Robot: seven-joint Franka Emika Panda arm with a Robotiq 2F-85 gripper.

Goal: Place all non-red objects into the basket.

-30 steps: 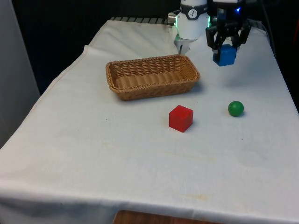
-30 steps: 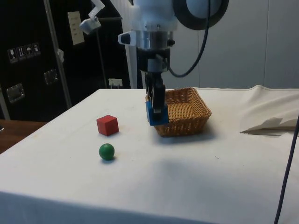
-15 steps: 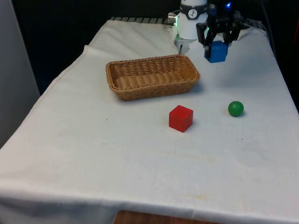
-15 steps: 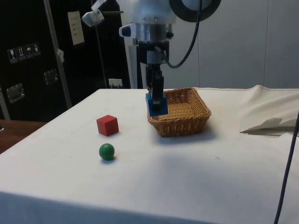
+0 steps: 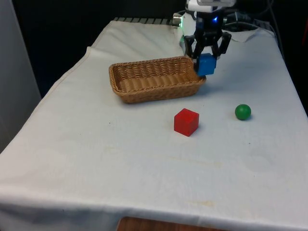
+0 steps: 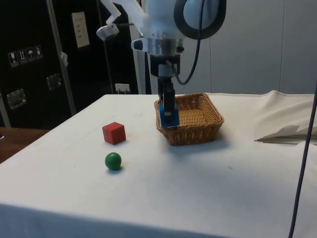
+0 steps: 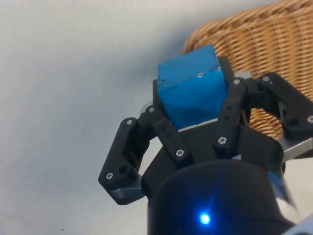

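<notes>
Your gripper point(image 5: 206, 61) has carried the blue cube point(image 5: 206, 65) — pinched between its fingers — across from the front view's right to the basket point(image 5: 126, 86) end rim, held aloft. Next release it inside; the green ball point(image 5: 243, 111) waits near the red cube point(image 5: 186, 121).

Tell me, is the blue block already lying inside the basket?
No, the blue block is held off the table in the end effector, at the corner of the basket.

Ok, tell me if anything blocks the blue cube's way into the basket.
Nothing visible does. The blue cube, held by the gripper, hangs at the wicker basket end rim; the basket's inside looks empty.
</notes>
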